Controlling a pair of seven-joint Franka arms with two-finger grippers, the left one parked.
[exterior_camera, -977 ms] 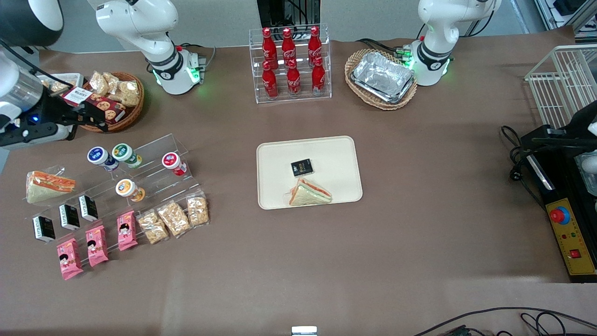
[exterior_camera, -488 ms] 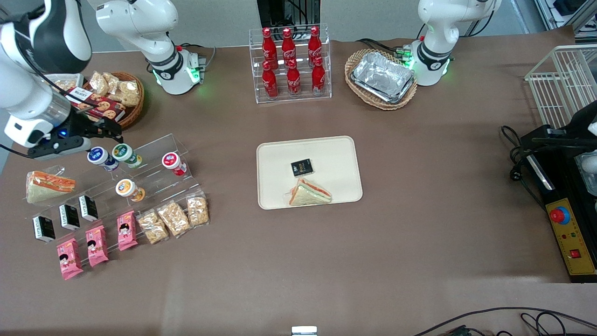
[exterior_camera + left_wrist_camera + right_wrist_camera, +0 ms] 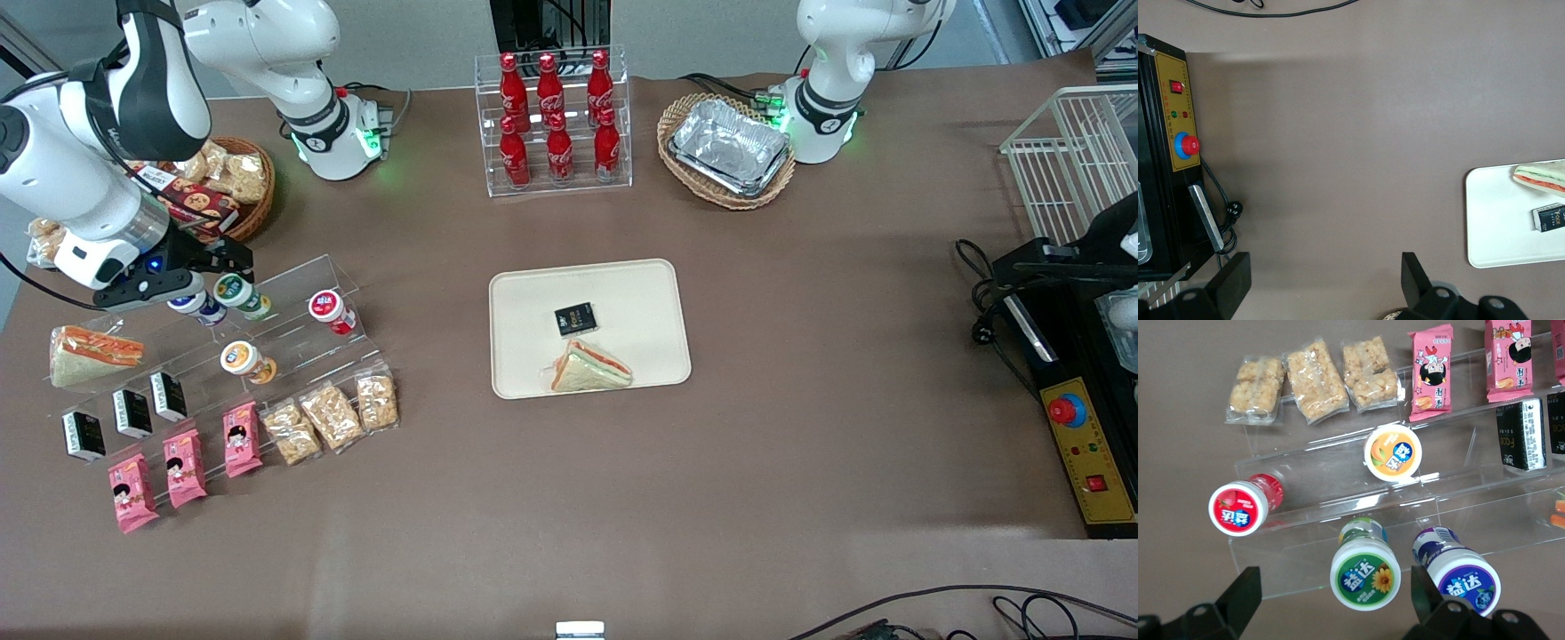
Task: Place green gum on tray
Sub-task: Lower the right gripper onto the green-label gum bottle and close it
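Gripper hangs over your acrylic stand, fingers spread wide either side of the green gum, not touching it. Your tray sits well apart, mid-table. Gum stands on the top step beside the blue gum.

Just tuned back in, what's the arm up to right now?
The right arm's claw is open and hovering over the green gum, one finger on each side of its lid, not gripping. The gum sits on the clear stepped rack, next to the blue-lidded bottle. The tray holds a sandwich and a small black packet.
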